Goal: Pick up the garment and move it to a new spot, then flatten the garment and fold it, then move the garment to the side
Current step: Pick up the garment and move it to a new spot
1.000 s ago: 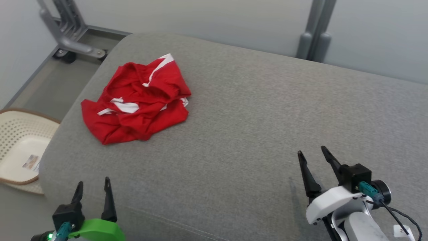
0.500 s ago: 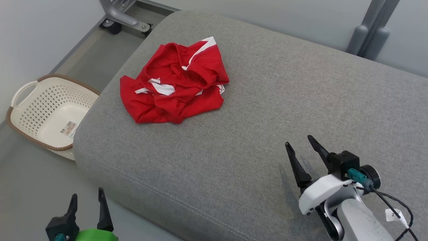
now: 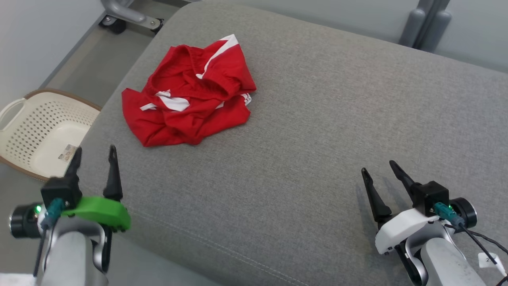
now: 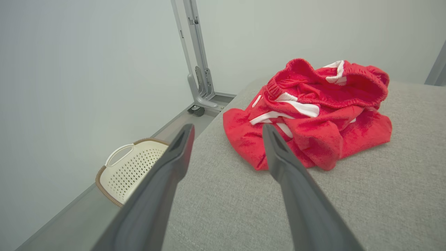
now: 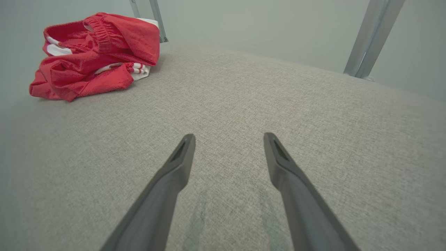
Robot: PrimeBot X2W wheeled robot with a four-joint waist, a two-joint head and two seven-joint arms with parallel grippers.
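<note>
Both claws stand wide and hold nothing. The right claw (image 3: 377,166) hangs low over the near right part of the grey cushion (image 3: 301,131), and its two fingers throw faint shadows on the weave just beneath them. The left claw (image 3: 95,148) sits right at the cushion's near left corner, one finger over the fabric and the other out past the rounded edge. The surface is a broad, flat, tightly woven pad with a stitched seam along its near side. Ahead of the left claw and a touch to its right lies the garment (image 3: 186,99), red with white stripes, crumpled in a heap with its elastic waistband gaping upward, and plain grey weave runs between it and the fingertips. From the right claw it lies well off, ahead and far to the left. Left of the left claw, down on the grey floor (image 3: 79,67), stands a cream perforated basket (image 3: 27,131) with a brown rim. Beyond the garment a metal frame foot on a castor (image 3: 127,16) meets the pale wall (image 4: 69,69), and two grey posts (image 3: 424,22) rise far ahead of the right claw.
</note>
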